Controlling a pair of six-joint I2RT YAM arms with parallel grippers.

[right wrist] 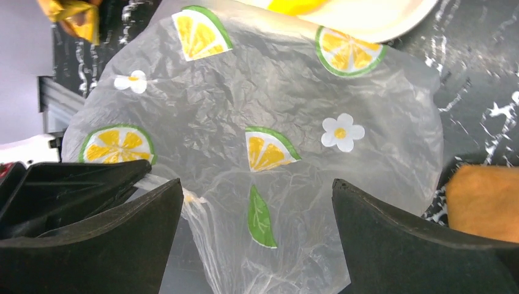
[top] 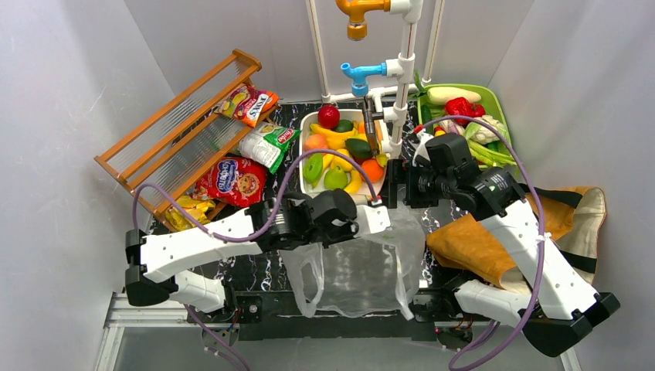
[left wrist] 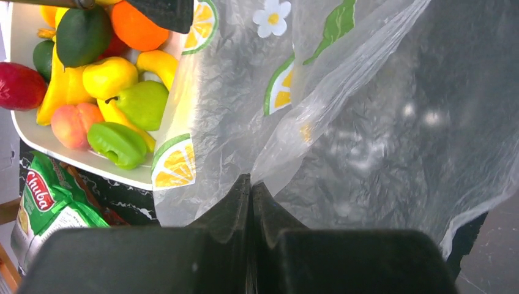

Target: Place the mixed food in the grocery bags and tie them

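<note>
Pinches a fold of the clear plastic bag (left wrist: pixel 232 92) in the left gripper (left wrist: pixel 251 181), jaws pressed flat together on the film, probably to lift one side of the mouth. Holds the right gripper (right wrist: pixel 251 191) spread wide over the bag's printed face, gripping nothing, seemingly poised to take the opposite edge. Finds the toy fruit (left wrist: pixel 110 76) piled in the white tray (left wrist: pixel 92 170) ahead and left of the left fingertips, not yet bagged. Places the tan tote (right wrist: pixel 483 205) just right of the right fingers, a snack packet (left wrist: pixel 43 202) low left.
</note>
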